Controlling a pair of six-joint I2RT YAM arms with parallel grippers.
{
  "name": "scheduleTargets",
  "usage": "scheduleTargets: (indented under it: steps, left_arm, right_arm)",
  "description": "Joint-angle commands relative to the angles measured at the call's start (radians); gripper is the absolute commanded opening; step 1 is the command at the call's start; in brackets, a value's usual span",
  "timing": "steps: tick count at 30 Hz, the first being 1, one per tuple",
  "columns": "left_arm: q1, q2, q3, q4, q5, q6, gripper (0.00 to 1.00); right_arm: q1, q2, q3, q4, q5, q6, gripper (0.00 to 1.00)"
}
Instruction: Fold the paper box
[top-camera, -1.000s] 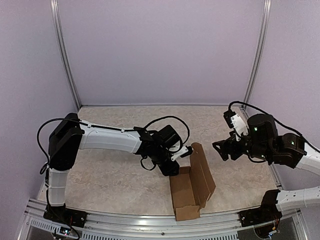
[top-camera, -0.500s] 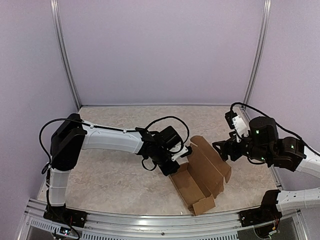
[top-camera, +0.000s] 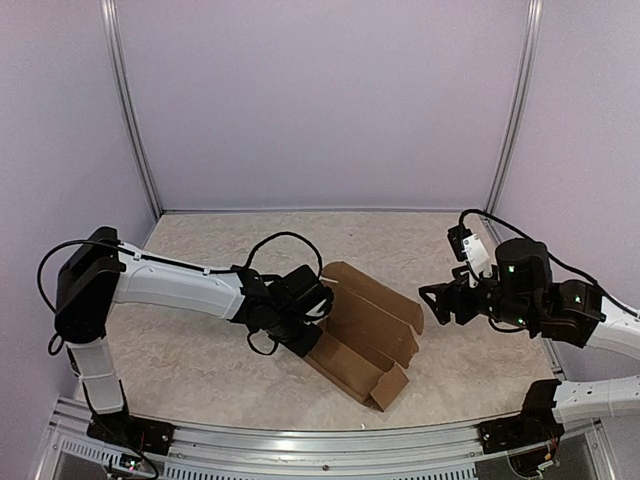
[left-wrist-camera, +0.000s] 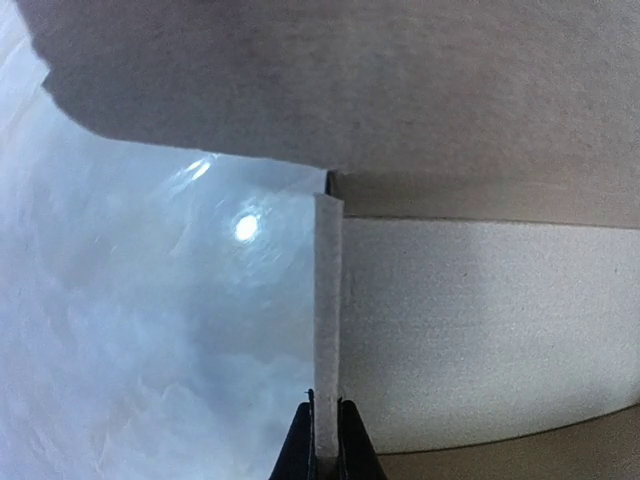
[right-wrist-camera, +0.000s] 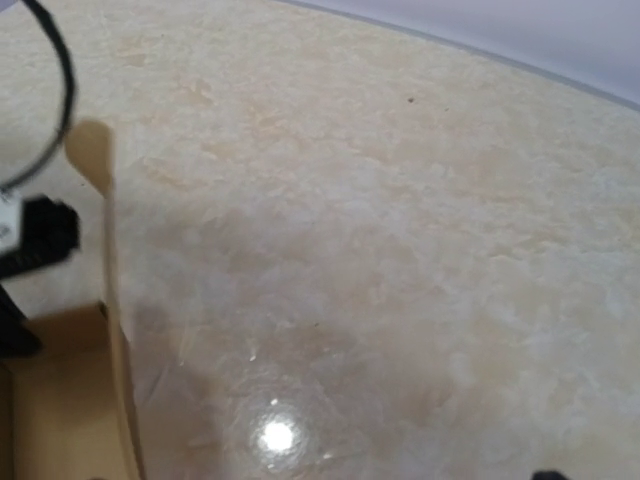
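Box (top-camera: 368, 322): brown cardboard, half-formed with its flaps raised, lying at centre near on the table (top-camera: 200, 365).

Left gripper (top-camera: 312, 338): at the box's left edge. The wrist view alone shows the grip: fingers (left-wrist-camera: 298, 445) narrow, pinching a thin flap (left-wrist-camera: 328, 300) seen edge-on.

Right gripper (top-camera: 430, 300): raised to the right of the box, apart from it. Spread wide open. Its wrist view shows bare table and one box wall at lower left.

Table: beige, marbled, with lamp glare.

Room: lilac walls (top-camera: 320, 100), metal posts (top-camera: 130, 110) at the far corners, rail (top-camera: 300, 445) along the near edge.
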Motion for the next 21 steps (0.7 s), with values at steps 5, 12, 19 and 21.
scheduleTargets:
  steps: [5, 12, 19, 21]
  left_arm:
    - [0.024, -0.174, -0.205, 0.033, -0.131, -0.336, 0.00]
    - [-0.001, -0.254, -0.250, -0.002, -0.225, -0.515, 0.00]
    - [-0.023, -0.237, -0.241, -0.002, -0.233, -0.573, 0.00]
    - [-0.024, -0.230, -0.237, -0.001, -0.233, -0.578, 0.00]
  right_arm:
    - [-0.009, 0.042, -0.039, 0.073, -0.079, 0.140, 0.89]
    - [-0.007, 0.097, -0.187, 0.287, -0.178, 0.349, 0.78]
    - [-0.006, 0.208, -0.321, 0.552, -0.256, 0.557, 0.68]
    - [-0.003, 0.251, -0.348, 0.639, -0.271, 0.616, 0.65]
